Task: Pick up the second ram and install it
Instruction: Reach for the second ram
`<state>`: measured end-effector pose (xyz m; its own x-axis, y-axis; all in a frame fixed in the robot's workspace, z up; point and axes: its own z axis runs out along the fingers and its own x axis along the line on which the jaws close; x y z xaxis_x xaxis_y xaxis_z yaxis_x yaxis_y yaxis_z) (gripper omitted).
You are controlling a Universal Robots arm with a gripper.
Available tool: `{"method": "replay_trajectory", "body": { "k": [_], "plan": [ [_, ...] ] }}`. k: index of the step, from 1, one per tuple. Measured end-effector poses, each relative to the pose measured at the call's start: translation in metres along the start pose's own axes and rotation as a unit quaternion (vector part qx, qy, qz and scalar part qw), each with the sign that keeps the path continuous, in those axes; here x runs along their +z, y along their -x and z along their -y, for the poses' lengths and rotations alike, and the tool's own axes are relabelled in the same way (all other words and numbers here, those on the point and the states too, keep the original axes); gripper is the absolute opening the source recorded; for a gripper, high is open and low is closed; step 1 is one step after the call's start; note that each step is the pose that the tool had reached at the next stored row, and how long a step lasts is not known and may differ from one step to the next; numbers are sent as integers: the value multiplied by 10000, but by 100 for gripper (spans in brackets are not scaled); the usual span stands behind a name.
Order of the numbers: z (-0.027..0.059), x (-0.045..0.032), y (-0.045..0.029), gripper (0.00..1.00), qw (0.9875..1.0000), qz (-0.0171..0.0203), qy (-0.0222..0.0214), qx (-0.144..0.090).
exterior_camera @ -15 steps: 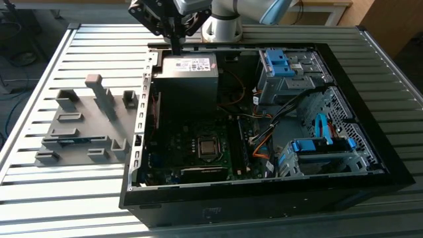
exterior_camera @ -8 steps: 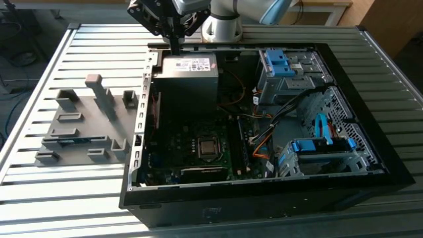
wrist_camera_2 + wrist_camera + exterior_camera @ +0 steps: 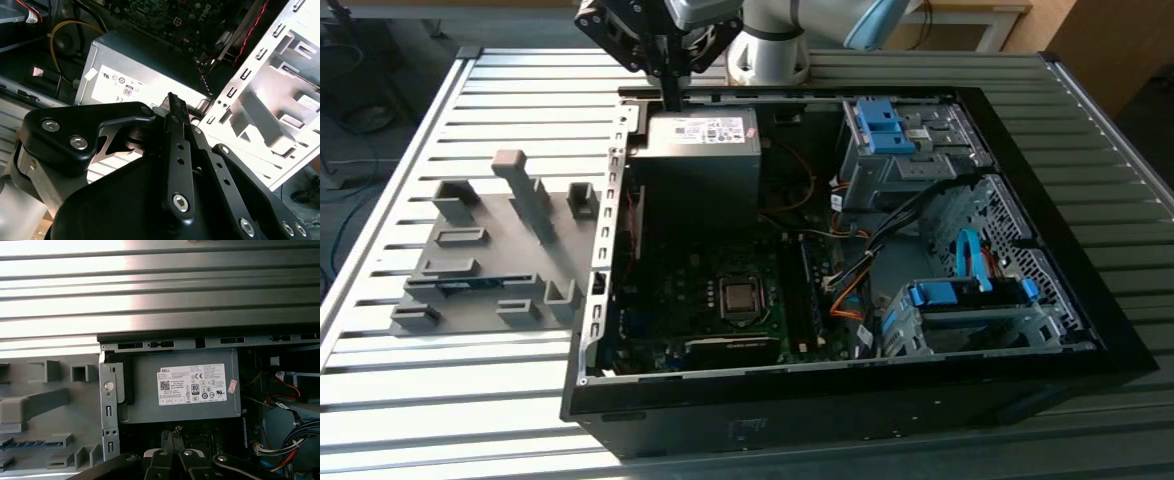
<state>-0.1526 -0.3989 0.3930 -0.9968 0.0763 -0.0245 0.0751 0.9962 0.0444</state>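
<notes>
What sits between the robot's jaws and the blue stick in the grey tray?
In the exterior view, the case's metal side wall and the tray's upright posts stand between the gripper and the second ram.

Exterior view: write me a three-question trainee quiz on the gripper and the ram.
1. True or false: the gripper holds the second ram.
2. The second ram sits in: A) the grey holder tray; B) the motherboard; C) a drive bay.
3. Fill in: the gripper hovers at the computer case's ____, a grey box with a white label.
Key: 1 false; 2 A; 3 power supply.
</notes>
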Motion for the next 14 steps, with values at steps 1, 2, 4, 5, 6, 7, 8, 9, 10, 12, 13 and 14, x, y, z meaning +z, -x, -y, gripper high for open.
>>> {"method": "replay_trajectory", "body": {
  "k": [1,2,4,5,6,7,8,9,10,12,13,14],
  "plan": [
    [0,0,-2,11,10000,0,0,0],
    [0,0,-5,11,10000,0,0,0],
    [1,-1,-8,11,10000,0,0,0],
    [1,0,-11,11,10000,0,0,0],
    [1,0,-12,11,10000,0,0,0],
    [1,0,-14,11,10000,0,0,0],
    [1,0,-16,11,10000,0,0,0],
    [1,-1,-18,11,10000,0,0,0],
    [1,0,-19,11,10000,0,0,0],
    [2,0,-23,11,10000,0,0,0],
    [2,0,-25,11,10000,0,0,0],
    [2,0,-27,11,10000,0,0,0]
  ]
}}
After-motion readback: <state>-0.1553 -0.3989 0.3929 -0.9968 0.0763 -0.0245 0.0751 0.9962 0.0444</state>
